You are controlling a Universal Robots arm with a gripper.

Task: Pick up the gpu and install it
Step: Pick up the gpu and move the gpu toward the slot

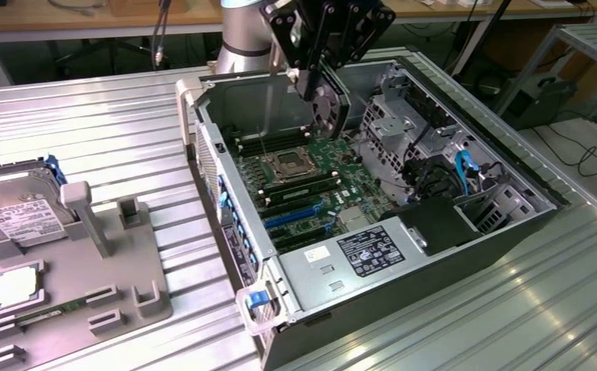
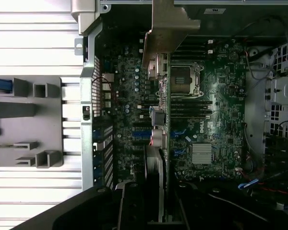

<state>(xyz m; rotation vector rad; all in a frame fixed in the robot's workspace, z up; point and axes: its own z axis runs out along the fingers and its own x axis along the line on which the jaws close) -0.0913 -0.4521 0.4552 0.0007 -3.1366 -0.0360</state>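
Currently the gripper (image 1: 317, 77) is clamping the gpu (image 1: 327, 116), hanging it edge-down over the motherboard (image 1: 331, 185). Doing this well probably means holding the card plumb and aligning its edge with the blue slots (image 1: 293, 212), at six o'clock from it in the exterior view.
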